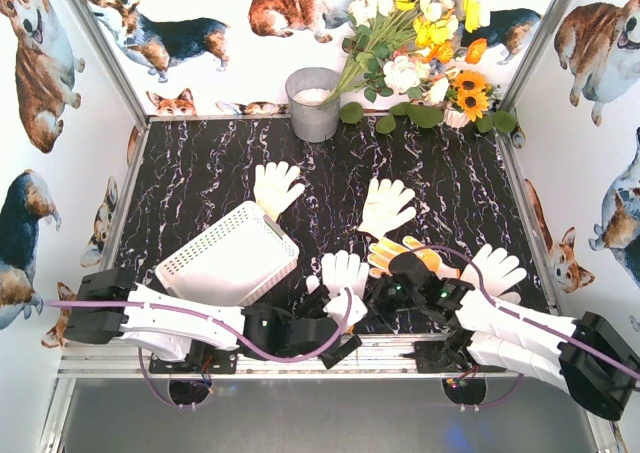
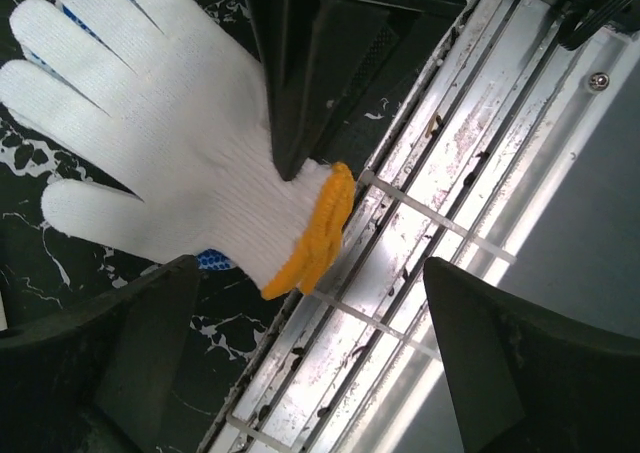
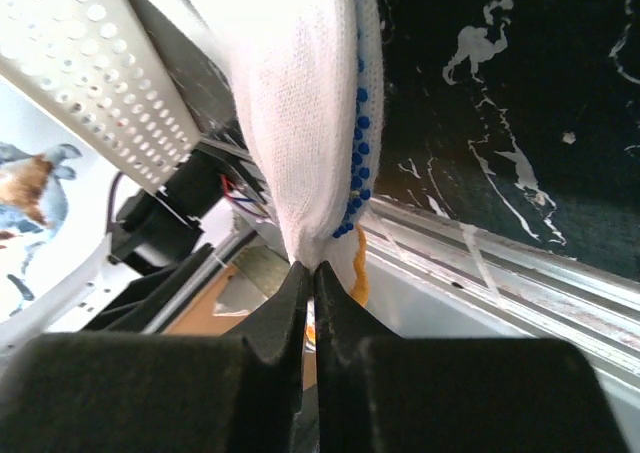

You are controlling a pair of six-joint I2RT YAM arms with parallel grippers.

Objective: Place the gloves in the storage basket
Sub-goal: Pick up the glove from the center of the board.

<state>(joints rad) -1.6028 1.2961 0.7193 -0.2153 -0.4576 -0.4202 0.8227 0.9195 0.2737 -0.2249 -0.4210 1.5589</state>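
Observation:
The blue-dotted glove (image 1: 343, 276) lies white side up near the table's front edge, orange cuff toward the rail. It shows in the left wrist view (image 2: 170, 123) and the right wrist view (image 3: 300, 123). My right gripper (image 1: 360, 299) (image 3: 312, 268) is shut on its cuff end. My left gripper (image 1: 338, 345) (image 2: 310, 295) is open and empty over the front rail, just short of the cuff. The white storage basket (image 1: 230, 258) (image 3: 90, 73) sits tilted at front left. Two cream gloves (image 1: 275, 186) (image 1: 385, 205) lie mid-table, the yellow glove (image 1: 398, 256) and another cream glove (image 1: 495, 270) to the right.
A grey metal bucket (image 1: 313, 103) and a bunch of flowers (image 1: 420, 43) stand at the back. An aluminium rail (image 1: 300, 358) (image 2: 420, 223) runs along the front edge. Printed walls close in the left, right and back sides.

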